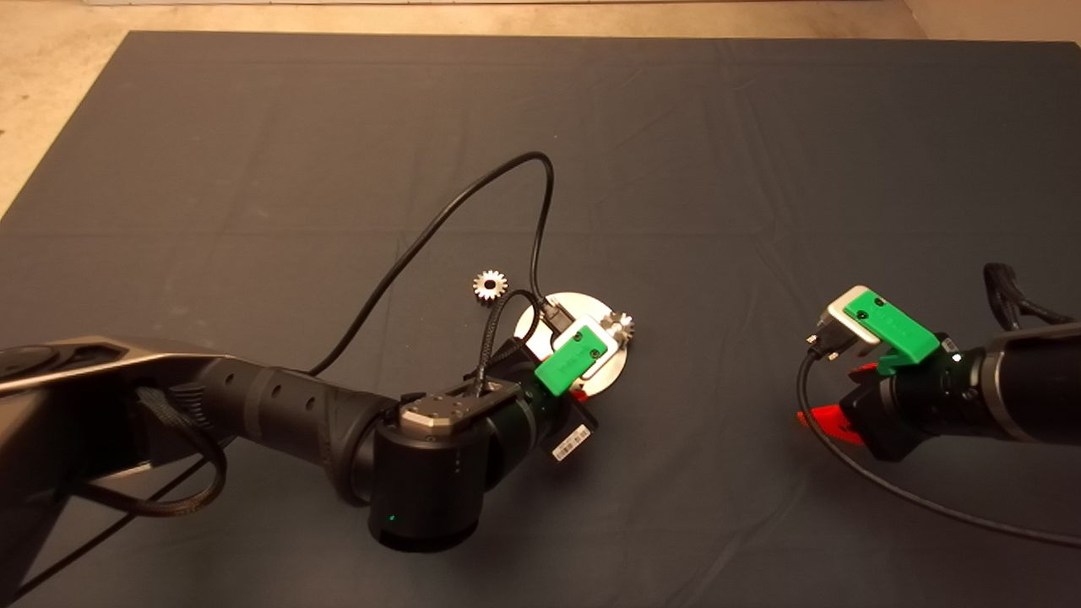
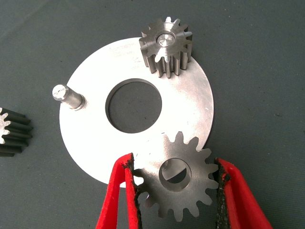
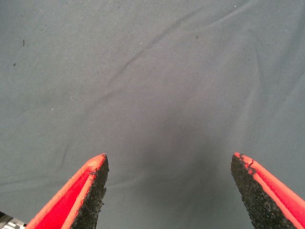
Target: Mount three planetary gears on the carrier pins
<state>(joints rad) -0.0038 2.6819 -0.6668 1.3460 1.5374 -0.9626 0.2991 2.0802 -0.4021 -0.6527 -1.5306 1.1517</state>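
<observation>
Underneath everything lies the mat [image 1: 253,169], dark and creased, with a strip of pale floor [image 1: 51,101] past its far and left edges. Next in bulk, the left arm [image 1: 296,414] reaches in from the left toward the middle of the mat, a black cable [image 1: 473,194] looping above it. On the right, the right arm [image 1: 1013,380] sits low near the edge, and the right gripper [image 3: 169,191] hangs over bare mat with its fingers [image 3: 90,191] spread wide apart and nothing between them.

Near the mat's middle lies the disc [image 2: 95,143], flat and shiny, with a central hole. The left gripper [image 2: 177,191] is over the disc's near rim, its pads [image 2: 131,191] pressed against the teeth of a gear [image 2: 178,179]. Through that gear's bore the top of a pin shows off-centre, so I cannot tell whether the gear is seated. A second gear [image 2: 166,46] sits fully on its pin [image 2: 167,38] at the disc's right side. A third gear [image 1: 490,285] rests on the mat just beside the disc, apart from it. Smallest, one bare pin [image 2: 66,95] stands upright at the rim.
</observation>
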